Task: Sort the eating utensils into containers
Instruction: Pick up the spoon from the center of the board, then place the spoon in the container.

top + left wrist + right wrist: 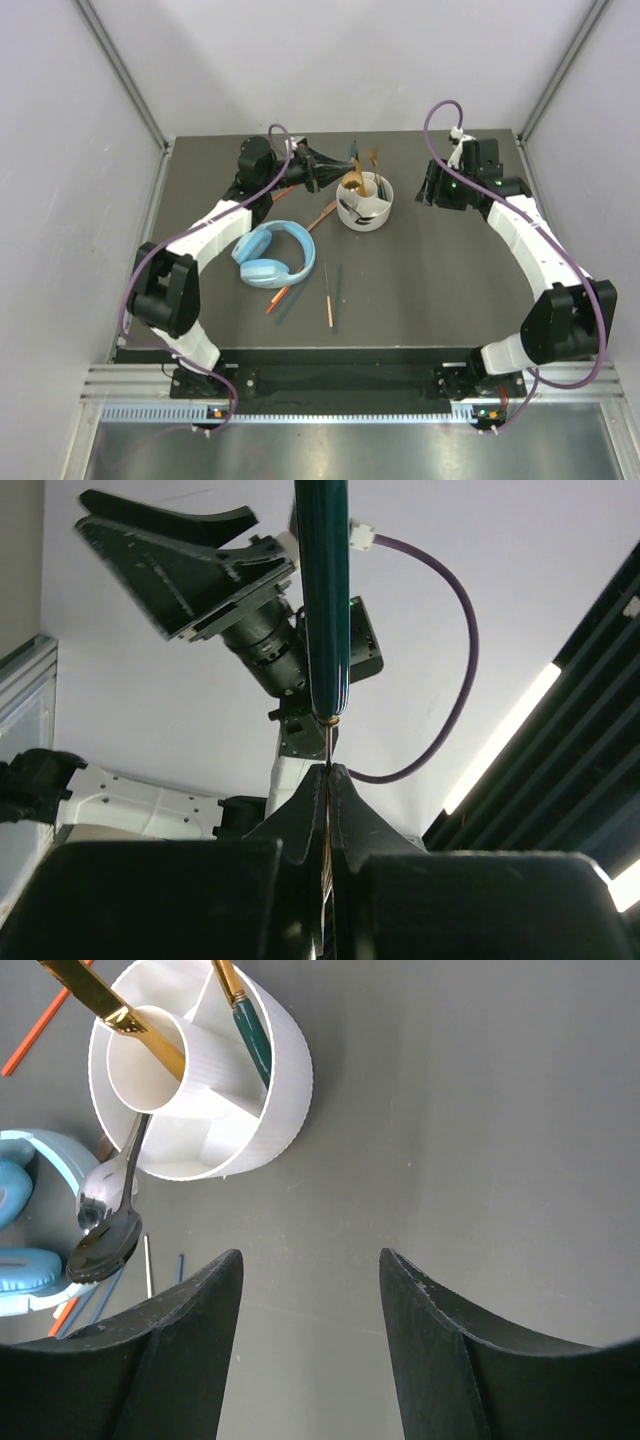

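Left claw (328,777): clamped shut on teal-handled utensil (328,600), poised over white holder (362,218), presumably for dropping in. Right claw (310,1270): partly open, empty, beside holder.

I'm driving two glossy white-shelled arms (212,228) with chunky black joint housings (170,290) (matte plastic), each trailing a looping purple cable (474,645).

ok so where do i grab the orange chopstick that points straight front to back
Mid-length, from straight above, jaws across its thin width. The orange chopstick lies flat on the table, so no side gets under it. A dark teal chopstick lies close on its right; probably keep the opening narrow.
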